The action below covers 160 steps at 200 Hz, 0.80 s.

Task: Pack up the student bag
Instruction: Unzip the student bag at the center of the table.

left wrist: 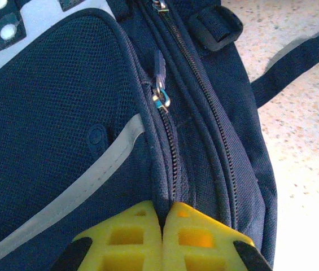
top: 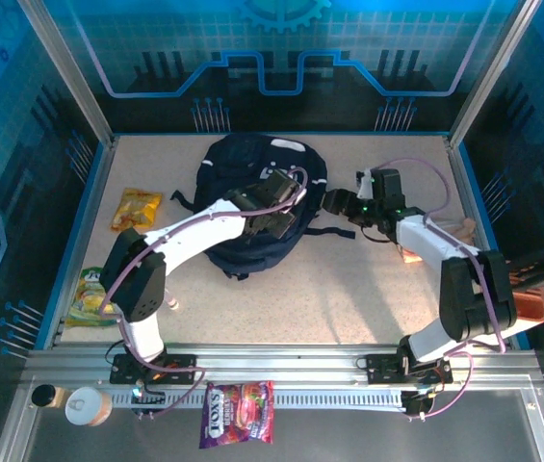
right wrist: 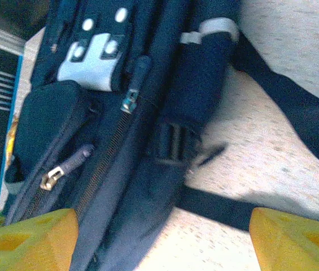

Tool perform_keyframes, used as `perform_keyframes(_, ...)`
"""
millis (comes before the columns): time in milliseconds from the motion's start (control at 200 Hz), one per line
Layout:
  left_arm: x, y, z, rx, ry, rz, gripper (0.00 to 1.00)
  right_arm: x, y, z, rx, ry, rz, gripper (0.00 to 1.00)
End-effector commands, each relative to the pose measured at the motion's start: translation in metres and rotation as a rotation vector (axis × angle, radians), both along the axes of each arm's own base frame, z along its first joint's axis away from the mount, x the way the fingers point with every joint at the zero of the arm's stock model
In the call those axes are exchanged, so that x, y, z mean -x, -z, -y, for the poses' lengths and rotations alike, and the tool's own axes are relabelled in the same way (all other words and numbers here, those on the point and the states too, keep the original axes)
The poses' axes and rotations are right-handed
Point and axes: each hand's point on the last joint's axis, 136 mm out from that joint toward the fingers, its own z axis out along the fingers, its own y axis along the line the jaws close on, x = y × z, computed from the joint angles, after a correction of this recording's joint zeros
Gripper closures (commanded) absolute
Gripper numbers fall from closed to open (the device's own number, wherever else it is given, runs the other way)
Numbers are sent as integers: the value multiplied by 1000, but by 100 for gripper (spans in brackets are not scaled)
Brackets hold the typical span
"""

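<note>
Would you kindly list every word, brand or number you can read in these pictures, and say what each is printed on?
"FOX'S": on the purple sweet packet; the smaller print beneath it is too blurred to read.
Yellow packet: print too small to read.
Green packet: print too small to read.
Backpack: a round embossed mark on the front pocket, unreadable; no other lettering shows.
</note>
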Motion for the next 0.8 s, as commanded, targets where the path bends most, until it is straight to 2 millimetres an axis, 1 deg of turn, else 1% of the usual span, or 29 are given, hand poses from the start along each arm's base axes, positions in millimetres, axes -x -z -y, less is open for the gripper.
perform_keyframes(0, -2, -41, 9, 140, -11, 88, 100, -21, -21, -30, -68, -77, 79, 22)
perform_keyframes(70, 0, -41, 6, 147, -13, 94, 100, -35, -17, -38, -79, -90, 85, 23)
perform_keyframes(130, 1, -41, 5, 150, -15, 93, 100, -47, -14, -46, -102, -111, 81, 27)
perform_keyframes(150, 2, -40, 5, 148, -12, 90, 100, -53, -16, -49, -110, -120, 88, 28)
perform_keyframes(195, 3, -38, 5, 147, -10, 86, 100, -60, -14, -55, -122, -135, 87, 30)
perform_keyframes(200, 3, -38, 4, 147, -11, 86, 100, -63, -18, -56, -125, -137, 96, 30)
perform_keyframes(205, 2, -38, 4, 147, -11, 85, 100, -64, -14, -57, -125, -139, 89, 31)
perform_keyframes(220, 2, -38, 4, 147, -11, 84, 100, -68, -15, -58, -128, -142, 92, 32)
perform_keyframes(275, 3, -35, 4, 142, -11, 76, 100, -78, -14, -64, -134, -155, 96, 35)
perform_keyframes(435, 3, -30, 5, 139, -10, 63, 100, -102, 0, -73, -139, -182, 84, 47)
perform_keyframes(485, 3, -30, 5, 137, -10, 63, 100, -106, 7, -76, -137, -196, 74, 49)
perform_keyframes(645, 0, -31, 2, 133, -23, 73, 100, -109, 26, -77, -116, -227, 58, 48)
perform_keyframes(735, -1, -30, 0, 136, -30, 69, 100, -104, 32, -77, -108, -258, 48, 45)
perform_keyframes(795, -2, -30, -1, 140, -36, 67, 100, -96, 33, -82, -118, -306, 36, 44)
